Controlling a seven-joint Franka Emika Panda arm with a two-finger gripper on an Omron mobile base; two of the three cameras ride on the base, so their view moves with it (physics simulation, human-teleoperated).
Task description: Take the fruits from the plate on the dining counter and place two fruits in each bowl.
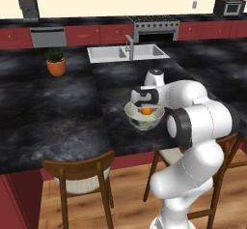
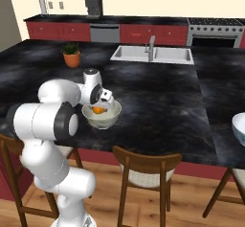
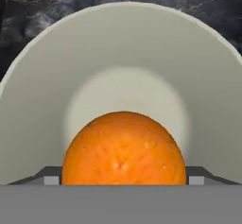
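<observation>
1 orange [image 3: 123, 148] gripped between tool [image 3: 124, 179] fingertips, above bowl [image 3: 38, 105].

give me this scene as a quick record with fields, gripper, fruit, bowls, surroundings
gripper: two-finger gripper over the near bowl, one fingertip on each side of the fruit; grip or release cannot be told
fruit: bright orange round fruit between the fingertips, inside the bowl
near bowl: deep round white bowl on the black marbled stone counter, no other fruit seen in it
second bowl: alike white bowl at the right edge of the right base view, contents hidden
surroundings: potted green plant, steel sink, wooden chairs
</observation>
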